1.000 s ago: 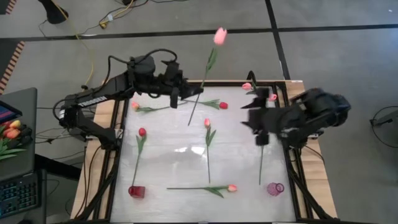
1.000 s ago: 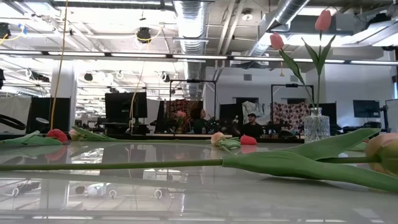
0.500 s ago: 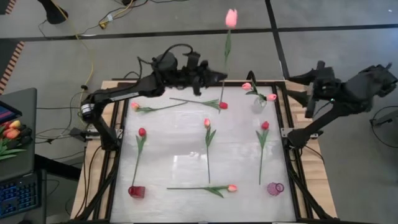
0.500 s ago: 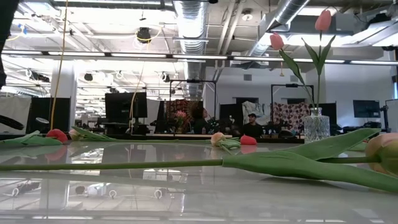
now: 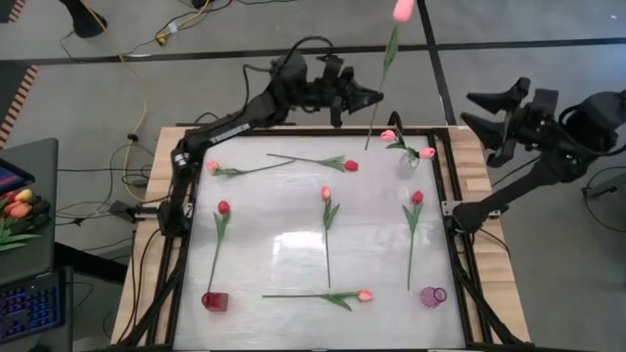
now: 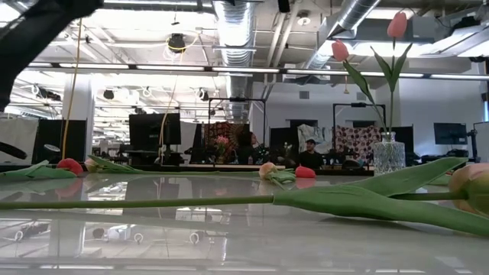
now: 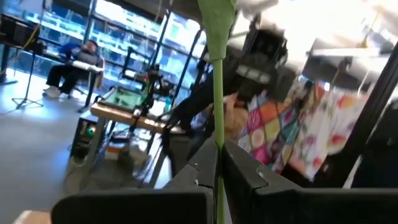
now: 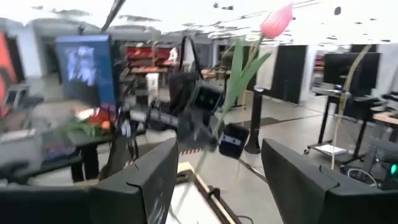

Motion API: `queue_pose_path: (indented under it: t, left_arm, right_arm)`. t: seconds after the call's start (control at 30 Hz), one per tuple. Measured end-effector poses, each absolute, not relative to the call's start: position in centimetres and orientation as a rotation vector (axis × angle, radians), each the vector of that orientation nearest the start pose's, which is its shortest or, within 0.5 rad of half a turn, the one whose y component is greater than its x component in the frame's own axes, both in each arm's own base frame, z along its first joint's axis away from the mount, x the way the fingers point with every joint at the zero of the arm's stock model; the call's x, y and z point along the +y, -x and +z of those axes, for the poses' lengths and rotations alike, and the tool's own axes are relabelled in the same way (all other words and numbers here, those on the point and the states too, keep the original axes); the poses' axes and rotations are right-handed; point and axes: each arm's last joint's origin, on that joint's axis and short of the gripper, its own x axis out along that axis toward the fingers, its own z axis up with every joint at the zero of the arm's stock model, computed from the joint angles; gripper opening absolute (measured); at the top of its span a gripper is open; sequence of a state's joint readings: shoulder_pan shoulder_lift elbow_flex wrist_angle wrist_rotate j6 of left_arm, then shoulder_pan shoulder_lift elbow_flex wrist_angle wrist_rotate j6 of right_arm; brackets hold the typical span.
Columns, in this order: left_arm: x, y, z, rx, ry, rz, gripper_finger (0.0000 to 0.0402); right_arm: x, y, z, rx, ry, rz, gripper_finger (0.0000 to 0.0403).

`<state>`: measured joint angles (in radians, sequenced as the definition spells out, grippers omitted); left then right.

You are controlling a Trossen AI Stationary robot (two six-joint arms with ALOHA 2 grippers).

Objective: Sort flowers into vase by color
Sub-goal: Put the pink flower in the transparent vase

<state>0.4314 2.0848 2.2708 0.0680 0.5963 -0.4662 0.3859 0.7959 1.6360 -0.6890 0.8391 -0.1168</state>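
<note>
One pink tulip [image 5: 401, 10] is up in the air right now, and eight more flowers are on the table or already in a vase. Working from your left: the left gripper [image 5: 377, 96] is raised over the far edge of the table [image 5: 284, 244] with its jaws clamped together on the pink tulip's thin green stem. In the left wrist view that stem [image 7: 217, 93] runs straight up out of the pinch, and in the high view it carries on up to the head. Judge it as very light, with a springy stem that will sway and a smooth surface that could twist or slide in the grip. You are better holding low on the stem, clear of the leaf and the soft head.

Lying flat on the table are a pale tulip [image 5: 212, 167], a red tulip [image 5: 223, 207], a red-headed tulip [image 5: 350, 165], a pink tulip in the middle [image 5: 326, 194], a salmon tulip [image 5: 365, 294] near the front edge and a red tulip on the right [image 5: 416, 198]. A red vase [image 5: 214, 301] stands at the front left corner and a purple vase [image 5: 432, 296] at the front right; both look empty.

At the far right corner a clear glass vase [image 5: 407, 162] already holds two pink tulips [image 5: 389, 135], standing upright in the low view [image 6: 397, 24]. It probably tips easily, so lower stems in gently.

The right gripper [image 5: 481, 110] waits off the table's right side, jaws wide apart and empty.
</note>
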Motion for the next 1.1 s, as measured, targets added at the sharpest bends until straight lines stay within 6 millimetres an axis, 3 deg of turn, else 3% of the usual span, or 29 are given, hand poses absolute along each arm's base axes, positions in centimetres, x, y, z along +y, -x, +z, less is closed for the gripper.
queue_pose_path:
  t: [0.23, 0.5, 0.67, 0.9, 1.1]
  left_arm:
    - [21.0, -43.6, 44.7, -0.156, 0.311, -0.187, 0.0]
    - [23.8, -42.3, 44.3, -0.144, 0.273, -0.072, 0.0]
    - [23.7, -42.6, 43.4, -0.072, 0.227, 0.011, 0.0]
    - [23.4, -42.9, 43.0, -0.046, 0.223, 0.048, 0.0]
    - [22.7, -43.2, 43.1, -0.051, 0.252, 0.015, 0.0]
  right_arm:
    - [-1.1, -4.0, 52.4, -0.087, -0.016, -0.566, 0.0255]
    - [-2.5, 0.8, 51.5, -0.16, -0.109, -0.643, 0.0255]
    - [-2.6, 0.4, 49.7, -0.102, -0.094, -0.67, 0.0255]
    - [-3.9, 2.2, 48.8, -0.148, -0.252, -0.737, 0.0255]
    - [-3.3, -0.2, 48.7, -0.099, -0.227, -0.678, 0.0255]
